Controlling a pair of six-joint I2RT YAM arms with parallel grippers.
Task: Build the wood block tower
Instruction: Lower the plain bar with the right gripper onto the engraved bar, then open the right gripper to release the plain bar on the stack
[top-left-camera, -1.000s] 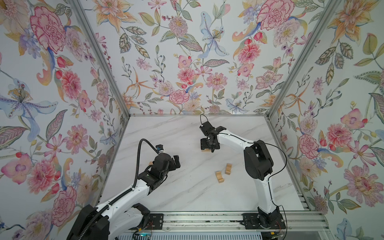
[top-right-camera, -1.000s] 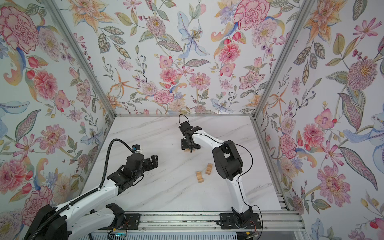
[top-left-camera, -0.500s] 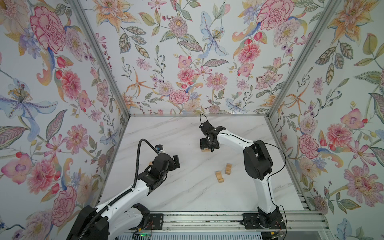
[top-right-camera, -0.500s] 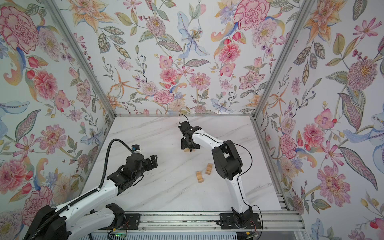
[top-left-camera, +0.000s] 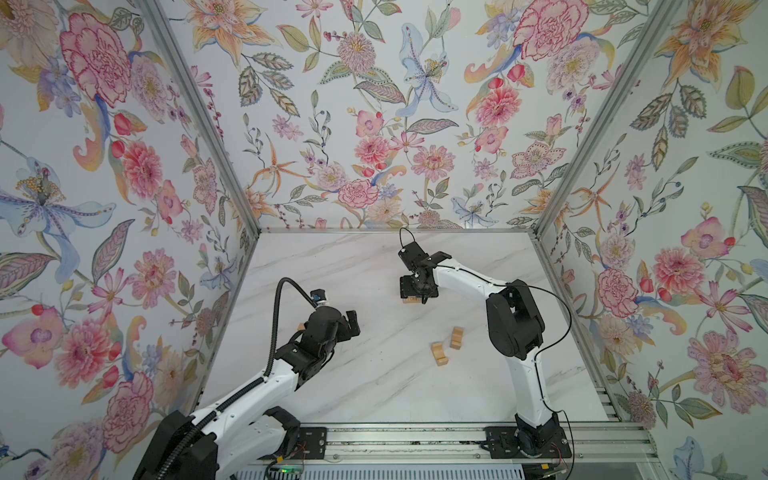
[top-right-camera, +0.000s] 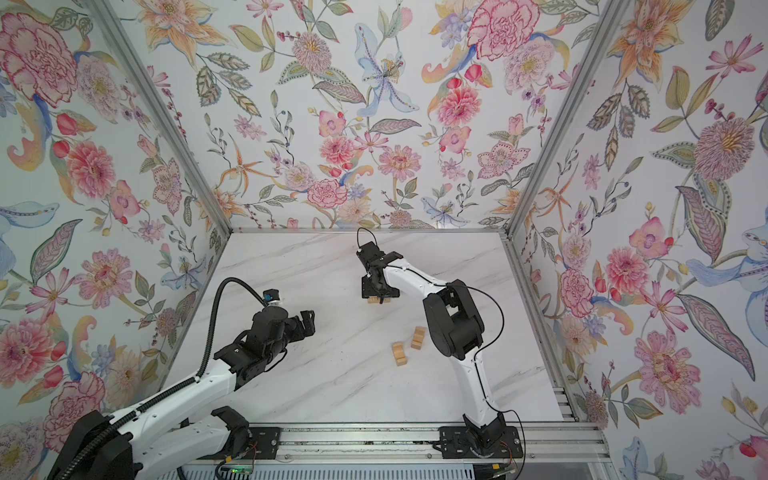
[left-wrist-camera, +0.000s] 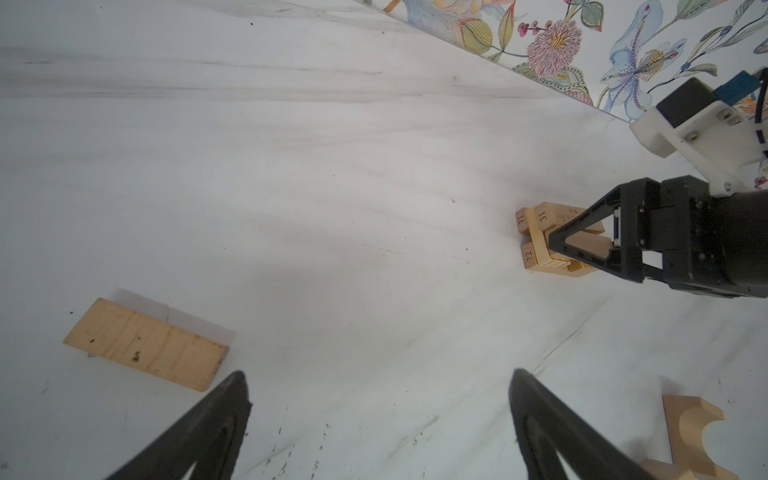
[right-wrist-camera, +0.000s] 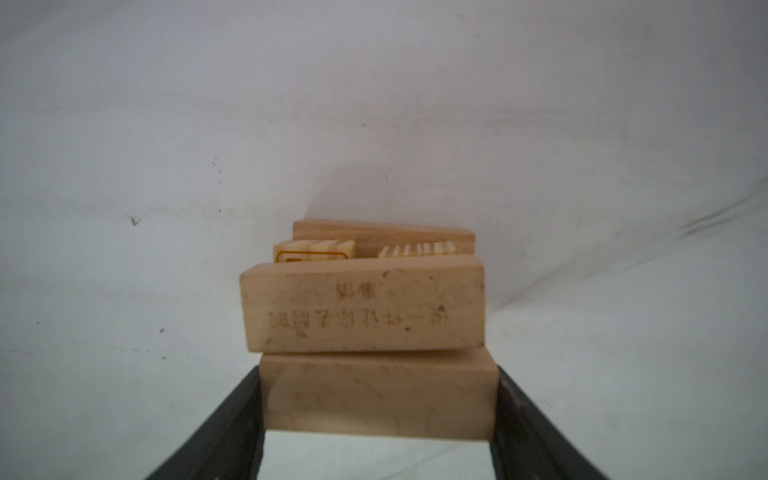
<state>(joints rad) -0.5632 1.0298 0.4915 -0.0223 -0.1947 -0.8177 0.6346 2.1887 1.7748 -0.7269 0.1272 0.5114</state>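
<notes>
I reckon I'm seating a plain block (right-wrist-camera: 380, 399), pinched in my right gripper (right-wrist-camera: 378, 370), on the tower (left-wrist-camera: 537, 244). Next comes a gentle release. My left gripper (left-wrist-camera: 378, 373) gapes empty, well apart from the tower.

Setting: an enclosed robot test cell, as found in a laboratory. Evidence:

- A marble-pattern bench (top-left-camera: 374, 399) is walled on three sides by panels (top-left-camera: 374, 104) of printed floral wallpaper.
- Bare aluminium posts (top-left-camera: 200, 116) join the panels at the far corners of the bench.
- A slotted aluminium rail (top-left-camera: 415, 442) along the near edge carries the bolted base plates (top-left-camera: 528, 441) of two arms.
- A corrugated cable conduit (top-left-camera: 274, 332) runs exposed.
</notes>
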